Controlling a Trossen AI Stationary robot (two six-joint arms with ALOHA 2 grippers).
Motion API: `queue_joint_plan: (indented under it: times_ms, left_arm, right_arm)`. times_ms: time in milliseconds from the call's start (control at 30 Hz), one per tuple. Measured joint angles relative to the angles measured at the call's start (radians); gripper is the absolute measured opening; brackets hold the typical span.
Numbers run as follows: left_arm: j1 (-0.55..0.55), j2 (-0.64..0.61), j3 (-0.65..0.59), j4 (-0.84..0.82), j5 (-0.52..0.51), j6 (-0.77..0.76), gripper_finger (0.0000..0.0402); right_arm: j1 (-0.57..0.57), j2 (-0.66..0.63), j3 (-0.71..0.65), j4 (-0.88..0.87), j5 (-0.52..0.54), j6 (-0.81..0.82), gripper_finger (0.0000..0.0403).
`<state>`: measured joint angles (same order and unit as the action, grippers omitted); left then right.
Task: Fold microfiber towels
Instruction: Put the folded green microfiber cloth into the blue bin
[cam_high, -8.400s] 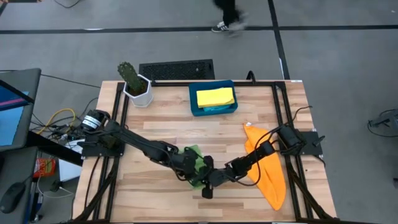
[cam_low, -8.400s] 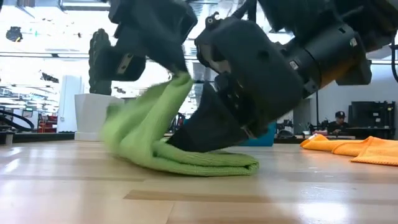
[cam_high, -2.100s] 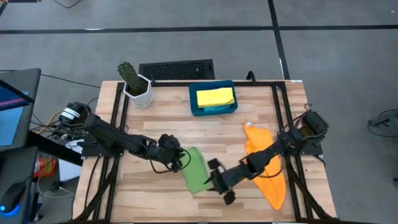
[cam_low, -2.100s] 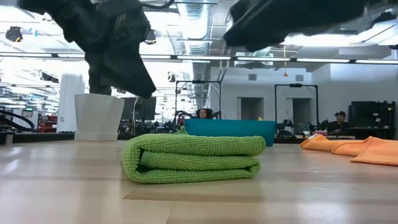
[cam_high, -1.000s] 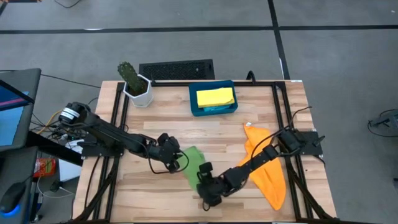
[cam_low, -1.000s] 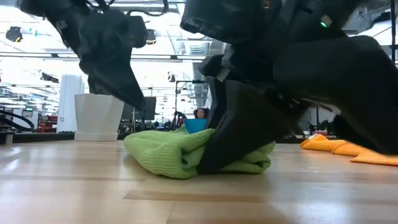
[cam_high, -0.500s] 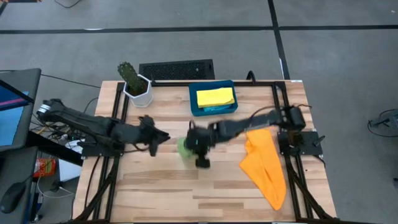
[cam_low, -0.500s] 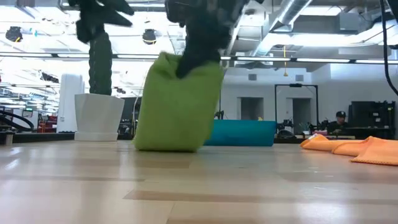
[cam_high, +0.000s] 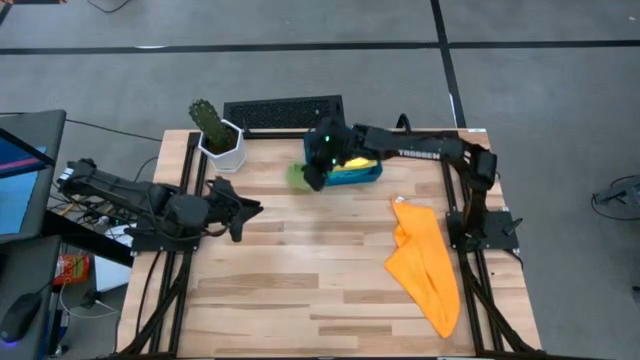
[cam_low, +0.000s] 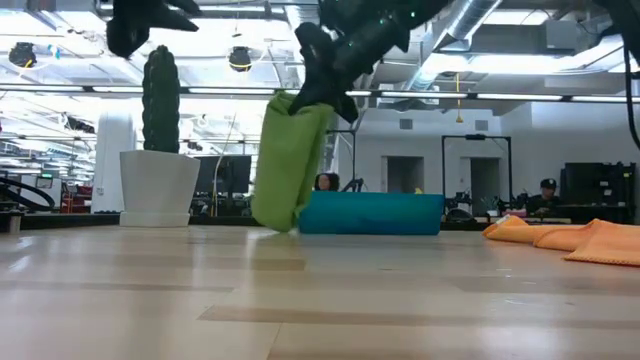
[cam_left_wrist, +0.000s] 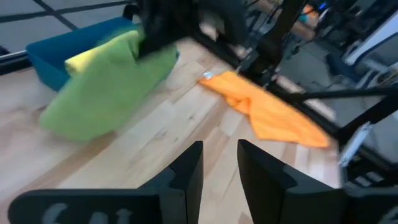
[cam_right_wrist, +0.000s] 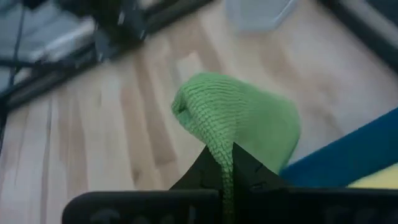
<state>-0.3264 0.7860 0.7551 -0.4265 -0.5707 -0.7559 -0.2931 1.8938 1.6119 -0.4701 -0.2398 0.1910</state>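
Holding yellow towel (cam_high: 358, 160), blue tray (cam_high: 372, 174), green towel (cam_low: 290, 160) alongside

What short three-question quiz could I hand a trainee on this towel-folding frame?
1. True or false: the right gripper holds the folded green towel clear of the table.
2. Which towel lies unfolded on the table? A) yellow B) orange C) light blue
3. Fill in: the yellow towel sits inside the blue ____.

Key:
1. True. In the low view the green towel hangs from the right gripper, next to the tray.
2. B. The orange towel is spread by the table's right edge.
3. Tray. Meanwhile the left gripper waits open near the table's left side.
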Motion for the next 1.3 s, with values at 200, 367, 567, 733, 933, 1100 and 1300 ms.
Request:
queue_joint_plan:
  times_ms: [200,367,567,733,933,1100,1300]
  left_arm:
    - [0.000,0.020,-0.001,-0.050,-0.019,0.000,0.0090]
    - [0.000,0.022,-0.001,-0.065,-0.056,0.000,0.0090]
    - [0.001,0.021,-0.001,-0.082,-0.095,0.000,0.0090]
    - [0.001,0.021,-0.001,-0.085,-0.125,0.000,0.0090]
    - [0.001,0.021,-0.001,-0.085,-0.138,0.000,0.0090]
    - [0.001,0.021,-0.001,-0.085,-0.143,0.000,0.0090]
    - [0.001,0.021,-0.001,-0.084,-0.177,-0.001,0.0090]
  right_arm:
    - [-0.110,-0.010,0.001,0.042,-0.005,0.064,0.0019]
    - [-0.177,-0.017,0.003,-0.009,0.002,0.072,0.0019]
    - [-0.225,-0.014,-0.045,-0.126,0.056,0.057,0.0019]
    - [-0.259,-0.016,-0.069,-0.213,0.111,0.000,0.0019]
    - [-0.301,-0.016,-0.098,-0.248,0.140,-0.040,0.0019]
    - [-0.339,-0.016,-0.103,-0.299,0.142,-0.072,0.0019]
    - [-0.364,-0.016,-0.103,-0.315,0.156,-0.083,0.0019]
